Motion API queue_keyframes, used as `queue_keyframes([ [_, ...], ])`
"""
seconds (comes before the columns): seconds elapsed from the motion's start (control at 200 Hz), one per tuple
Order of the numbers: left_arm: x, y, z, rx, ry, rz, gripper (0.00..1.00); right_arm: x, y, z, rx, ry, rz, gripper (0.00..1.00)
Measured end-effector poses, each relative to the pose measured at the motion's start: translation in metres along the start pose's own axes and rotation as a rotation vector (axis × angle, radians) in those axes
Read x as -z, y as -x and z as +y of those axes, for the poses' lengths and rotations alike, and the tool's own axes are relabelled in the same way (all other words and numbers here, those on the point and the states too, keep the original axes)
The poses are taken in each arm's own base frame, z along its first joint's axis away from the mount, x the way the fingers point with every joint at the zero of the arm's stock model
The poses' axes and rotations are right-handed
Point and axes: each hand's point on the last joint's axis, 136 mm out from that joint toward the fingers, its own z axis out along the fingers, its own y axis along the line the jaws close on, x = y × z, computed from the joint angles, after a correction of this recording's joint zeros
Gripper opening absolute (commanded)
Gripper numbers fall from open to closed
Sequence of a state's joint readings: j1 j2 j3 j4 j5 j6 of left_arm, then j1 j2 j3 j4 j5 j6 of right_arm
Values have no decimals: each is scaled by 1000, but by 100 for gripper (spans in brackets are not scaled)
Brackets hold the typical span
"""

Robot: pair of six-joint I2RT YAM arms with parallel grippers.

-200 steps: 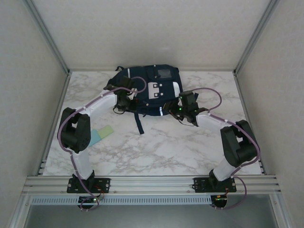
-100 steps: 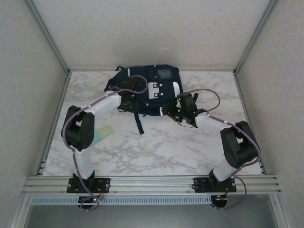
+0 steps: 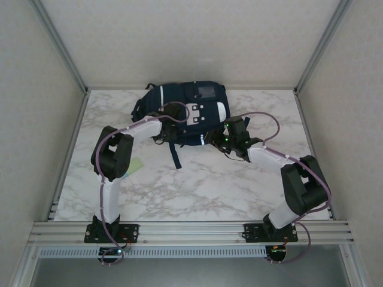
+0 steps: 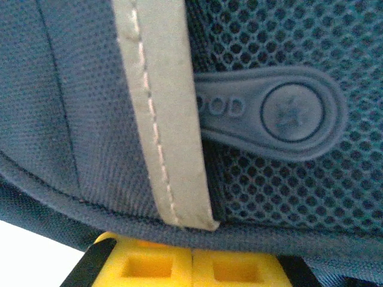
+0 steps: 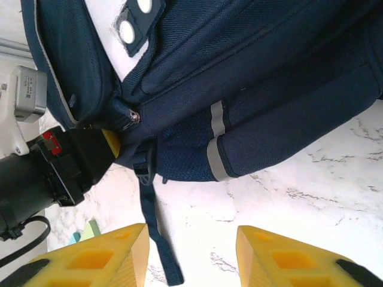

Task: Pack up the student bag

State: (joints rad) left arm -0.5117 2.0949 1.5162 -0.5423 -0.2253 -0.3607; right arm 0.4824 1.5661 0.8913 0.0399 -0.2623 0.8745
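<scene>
Marble table (image 3: 197, 185) between pale walls. Reading from the left, a pale green sheet (image 3: 137, 164) lies on it beside my left arm, outside the bag, so packing looks barely begun to me. The student bag (image 3: 191, 113) lies flat at the back centre, its pockets closed as far as I can see. My left gripper (image 4: 191, 263) is against the bag's near left edge, pads pressed together just under a grey stripe (image 4: 161, 113) and a rubber zip pull (image 4: 269, 113). Whether any fabric is pinched I cannot tell. My right gripper (image 5: 191, 234) hovers off the bag's near right corner, fingers spread over bare marble, holding nothing. Opening a pocket and loading remain, I judge.
</scene>
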Motion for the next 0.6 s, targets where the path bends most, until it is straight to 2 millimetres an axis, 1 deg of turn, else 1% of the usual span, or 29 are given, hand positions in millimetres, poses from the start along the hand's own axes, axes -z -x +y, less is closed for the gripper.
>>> queue_keyframes([
  [0.095, 6, -1, -2, 2, -26, 3, 0, 3, 0, 2, 2, 5, -4, 43],
  [0.16, 16, -1, -6, 4, -75, 9, 0, 6, 1, 4, 3, 10, -8, 43],
  [0.24, 36, 0, -16, 2, -166, 16, 0, 8, 1, 8, 7, 18, -11, 44],
  [0.305, 57, 3, -26, 4, -256, 21, 0, 10, 0, 11, 11, 25, -11, 45],
  [0.44, 93, 0, -50, -10, -416, 38, 0, 12, -10, 15, -2, 36, 3, 52],
  [0.521, 106, -7, -65, -33, -484, 57, 0, 11, -15, 15, -17, 40, 11, 57],
  [0.601, 115, -18, -81, -58, -535, 82, 0, 10, -18, 17, -35, 51, 10, 65],
])
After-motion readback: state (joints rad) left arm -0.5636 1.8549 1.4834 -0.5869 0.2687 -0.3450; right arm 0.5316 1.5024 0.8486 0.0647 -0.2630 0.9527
